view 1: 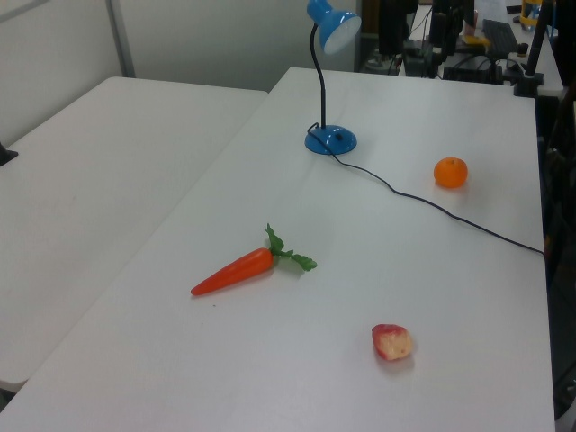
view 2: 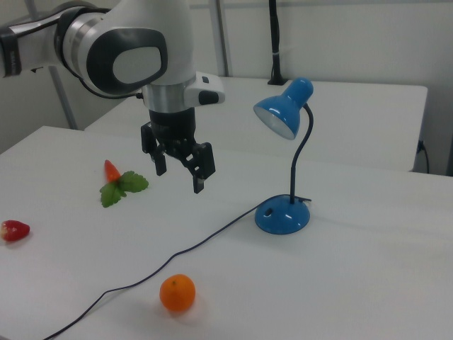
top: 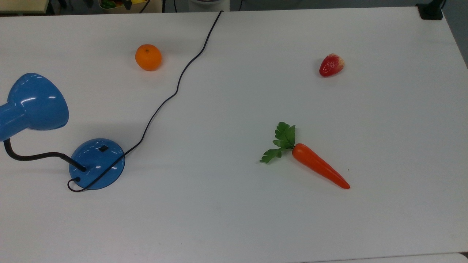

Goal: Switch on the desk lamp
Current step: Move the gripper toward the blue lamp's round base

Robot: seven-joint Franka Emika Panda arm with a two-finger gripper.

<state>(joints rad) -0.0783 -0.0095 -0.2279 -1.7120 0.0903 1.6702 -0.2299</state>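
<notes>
Hanging above the white table [view 2: 368, 283] with its fingers spread wide and nothing between them, the gripper [view 2: 180, 168] is well apart from the desk lamp [view 2: 287, 159] in the right view. Nearer that camera than the lamp lies an orange [view 2: 177, 292], beside the black cord [view 2: 205, 244] running from the lamp's base [view 2: 282, 214]. The switch [top: 104, 148] on that base looks untouched and the shade [view 2: 277, 115] shows no glow, so pressing it is probably all still to do. The lamp stands upright, its neck [view 2: 303, 159] rising from the base and curving over; the shade's mouth tilts down toward the gripper's side. Beyond the gripper lie a carrot [view 2: 113, 172] and, farther from the lamp, a strawberry [view 2: 15, 230].
</notes>
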